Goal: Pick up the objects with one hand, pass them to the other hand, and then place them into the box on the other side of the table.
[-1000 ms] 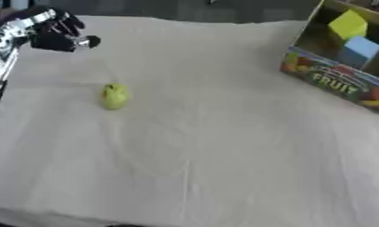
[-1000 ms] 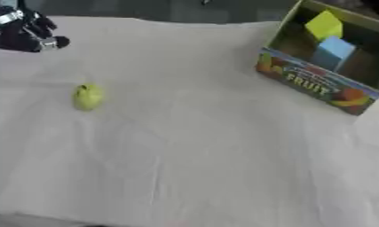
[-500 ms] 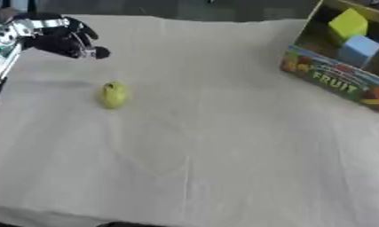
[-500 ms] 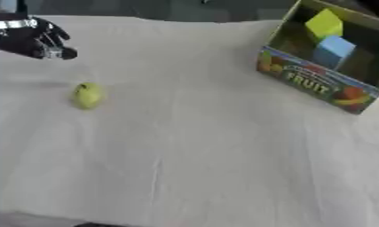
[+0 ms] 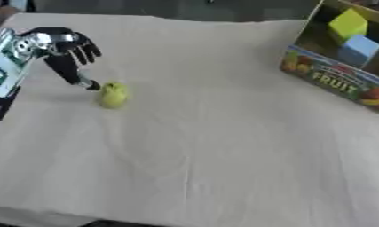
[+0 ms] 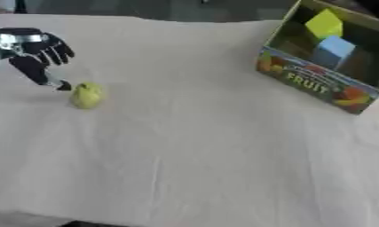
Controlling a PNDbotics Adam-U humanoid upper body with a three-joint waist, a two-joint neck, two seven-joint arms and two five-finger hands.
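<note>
At the upper left of the frame the left hand (image 5: 61,48) hangs with fingers spread and empty just beside the green fruit (image 5: 113,94), so it should settle lower, fingers straddling it, before closing, the box (image 5: 344,53) waiting upper right.

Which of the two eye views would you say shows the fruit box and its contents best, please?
The right eye view: the whole front of the fruit box is in frame, with the yellow block and blue block inside. In the left eye view the same box sits at the right edge, its lower right corner cut off, though both blocks still show.
</note>
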